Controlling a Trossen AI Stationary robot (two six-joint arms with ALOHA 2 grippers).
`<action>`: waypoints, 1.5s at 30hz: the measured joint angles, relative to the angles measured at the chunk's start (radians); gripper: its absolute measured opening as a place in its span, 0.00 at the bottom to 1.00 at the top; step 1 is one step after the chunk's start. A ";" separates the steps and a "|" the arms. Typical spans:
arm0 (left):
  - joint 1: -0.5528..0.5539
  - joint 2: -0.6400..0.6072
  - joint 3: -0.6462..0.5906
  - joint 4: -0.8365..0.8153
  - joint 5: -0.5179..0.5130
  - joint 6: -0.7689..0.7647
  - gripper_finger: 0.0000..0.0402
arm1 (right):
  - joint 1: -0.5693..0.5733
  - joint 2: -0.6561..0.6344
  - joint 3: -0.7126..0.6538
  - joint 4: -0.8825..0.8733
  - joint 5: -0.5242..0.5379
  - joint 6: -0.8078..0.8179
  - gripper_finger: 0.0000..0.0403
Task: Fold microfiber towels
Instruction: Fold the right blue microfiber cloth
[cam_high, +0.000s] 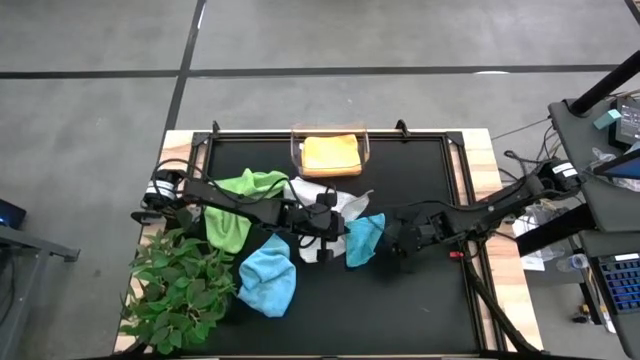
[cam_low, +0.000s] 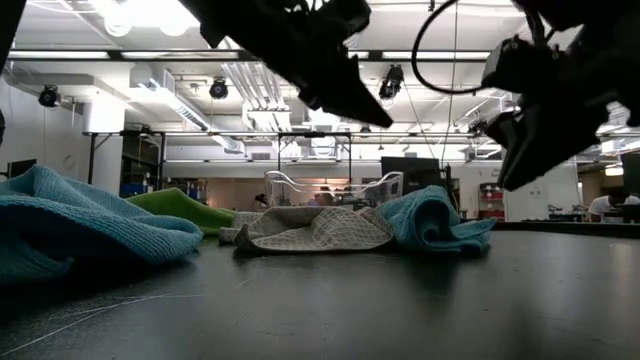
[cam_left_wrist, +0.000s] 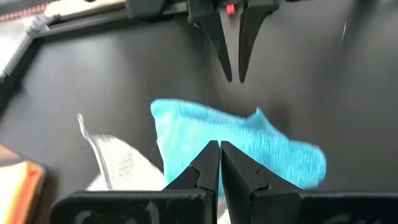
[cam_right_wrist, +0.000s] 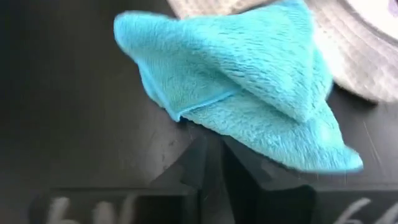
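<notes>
Nearest the low camera, at the table's left front, lies the crumpled light blue microfiber towel (cam_high: 268, 280), beside the leafy green plant (cam_high: 178, 285) at the table's left front corner. Behind it the lime green microfiber towel (cam_high: 240, 205) is bunched under the left arm. That arm reaches rightward over the black table mat (cam_high: 420, 290), and the left gripper (cam_left_wrist: 219, 152) hovers with its dark fingers pressed together on nothing, over the pale grey-white checked microfiber towel (cam_low: 315, 228) and the teal one. At the back edge, the yellow-orange microfiber towel (cam_high: 331, 155) sits folded inside the clear plastic bin (cam_high: 366, 150). Right of centre, the teal microfiber towel (cam_right_wrist: 249, 81) lies rumpled, touching the grey-white cloth. Just beside it, the right gripper (cam_right_wrist: 212, 158) hangs low, its fingers slightly parted, gripping nothing.
</notes>
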 joint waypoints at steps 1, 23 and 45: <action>0.000 0.001 -0.001 -0.001 0.000 0.000 0.01 | 0.002 0.012 -0.012 0.034 0.003 -0.069 0.16; 0.001 0.002 -0.008 0.026 0.000 -0.001 0.16 | 0.001 0.325 0.040 0.312 0.027 -0.439 0.30; -0.003 0.018 -0.029 -0.069 0.094 -0.222 0.16 | -0.083 0.362 0.112 0.671 0.111 -0.320 0.02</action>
